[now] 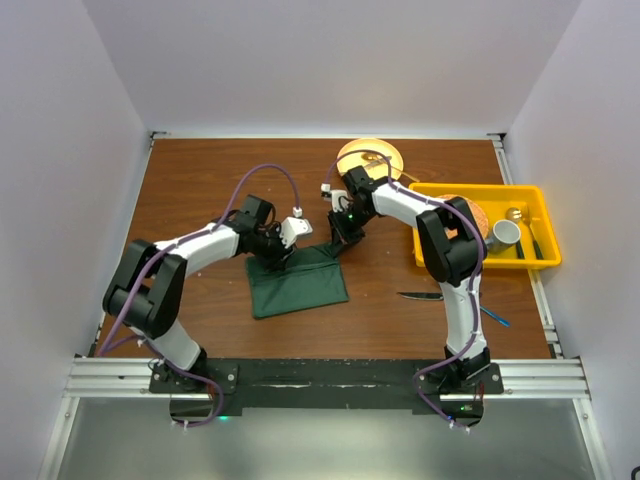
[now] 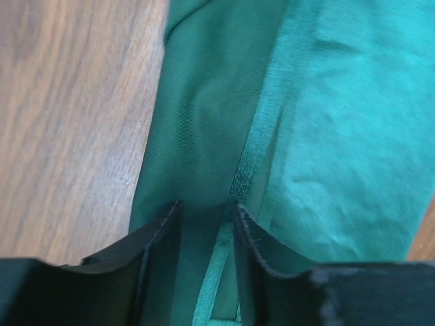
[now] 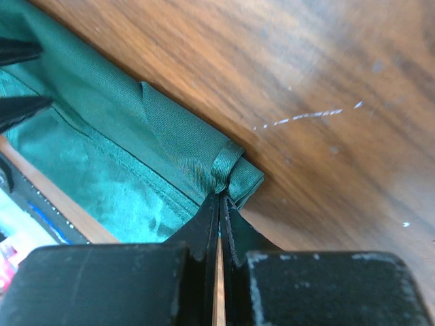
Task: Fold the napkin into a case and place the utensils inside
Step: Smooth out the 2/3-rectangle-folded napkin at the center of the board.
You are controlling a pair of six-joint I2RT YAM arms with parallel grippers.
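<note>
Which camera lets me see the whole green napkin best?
The top external view. Only there does the whole napkin show, a folded green shape on the table, both hands at its far edge. The left wrist view shows just cloth between the left hand fingers. The right wrist view shows one corner pinched by the right hand.

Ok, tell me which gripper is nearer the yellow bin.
Right. The right gripper pinches the napkin at its far right corner, on the yellow bin side. The left gripper is open at the napkin's far left edge, farther away.
</note>
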